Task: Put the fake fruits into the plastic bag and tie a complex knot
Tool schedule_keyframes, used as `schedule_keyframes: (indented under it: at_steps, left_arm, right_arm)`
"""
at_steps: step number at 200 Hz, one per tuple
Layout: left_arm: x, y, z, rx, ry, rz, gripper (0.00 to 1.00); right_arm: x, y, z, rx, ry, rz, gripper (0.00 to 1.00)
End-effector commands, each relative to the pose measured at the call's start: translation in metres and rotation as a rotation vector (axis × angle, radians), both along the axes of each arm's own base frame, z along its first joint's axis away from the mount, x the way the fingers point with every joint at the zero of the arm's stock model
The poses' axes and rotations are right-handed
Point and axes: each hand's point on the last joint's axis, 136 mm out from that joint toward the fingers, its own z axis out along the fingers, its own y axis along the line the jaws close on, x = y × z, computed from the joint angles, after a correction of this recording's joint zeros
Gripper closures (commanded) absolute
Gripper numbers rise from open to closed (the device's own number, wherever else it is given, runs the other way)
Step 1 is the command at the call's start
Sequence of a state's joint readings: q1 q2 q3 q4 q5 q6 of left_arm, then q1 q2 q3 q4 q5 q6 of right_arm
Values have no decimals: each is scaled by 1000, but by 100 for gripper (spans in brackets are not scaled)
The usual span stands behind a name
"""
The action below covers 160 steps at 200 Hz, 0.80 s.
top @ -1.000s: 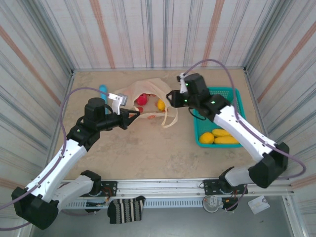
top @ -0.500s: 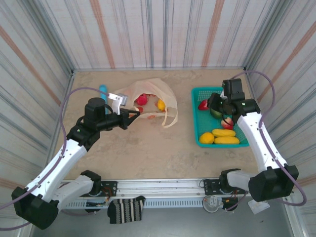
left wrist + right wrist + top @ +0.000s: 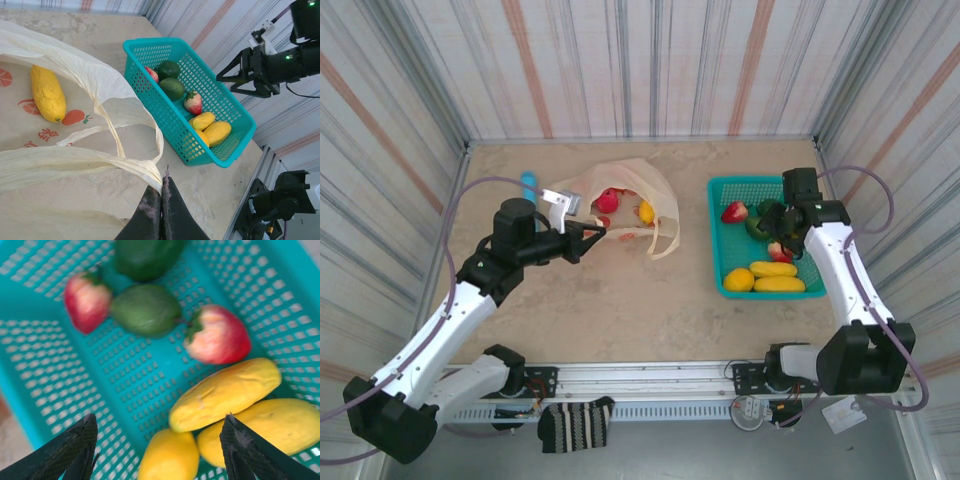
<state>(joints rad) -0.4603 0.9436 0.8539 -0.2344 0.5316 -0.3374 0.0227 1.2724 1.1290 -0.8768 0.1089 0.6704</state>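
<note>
**Pinching the bag rim, other arm open over the basket**

The plastic bag (image 3: pixel 638 182) lies on the desk (image 3: pixel 620 300) at about 11 o'clock from the desk's middle in the top view. Its loop handles trail toward 5 o'clock. Two of the fake fruits (image 3: pixel 610 199) show inside it: a red fruit, and a yellow fruit (image 3: pixel 646 211) at its 4 o'clock.

The left end effector (image 3: pixel 592 233) is at the bag's 7 o'clock edge. In the left wrist view its fingers (image 3: pixel 170 210) are pressed together on the crumpled rim, holding it up off the desk.

At 3 o'clock from the bag, well apart, stands a teal basket (image 3: pixel 717 262) with more fruits. In the right wrist view two green ones (image 3: pixel 146 309) lie toward 12 o'clock, with a red-and-pale one on either side of the nearer green. Three yellow ones (image 3: pixel 225 392) are bunched toward 5 o'clock.

The right end effector (image 3: pixel 157 447) hangs over the basket with its fingers spread wide, touching no fruit. In the top view it sits near the basket's middle.
</note>
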Motion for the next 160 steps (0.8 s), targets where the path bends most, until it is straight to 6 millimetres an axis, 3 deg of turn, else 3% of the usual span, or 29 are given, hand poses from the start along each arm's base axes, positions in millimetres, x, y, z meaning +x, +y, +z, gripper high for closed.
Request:
schedule_keyframes:
  at_steps: [1, 49, 92, 160]
  left_arm:
    - [-4, -3, -2, -1, 8, -19, 100]
    - [-6, -1, -1, 8, -4, -12, 100]
    - [-7, -2, -1, 15, -4, -8, 100]
    - [-11, -7, -4, 40, -3, -23, 100]
  right_arm:
    - [15, -18, -20, -36, 23, -70, 32]
    - [35, -29, -59, -86, 129, 56, 28]
    - [35, -34, -71, -243, 177, 193, 21]
    - [28, -32, -106, -335, 321, 310, 20]
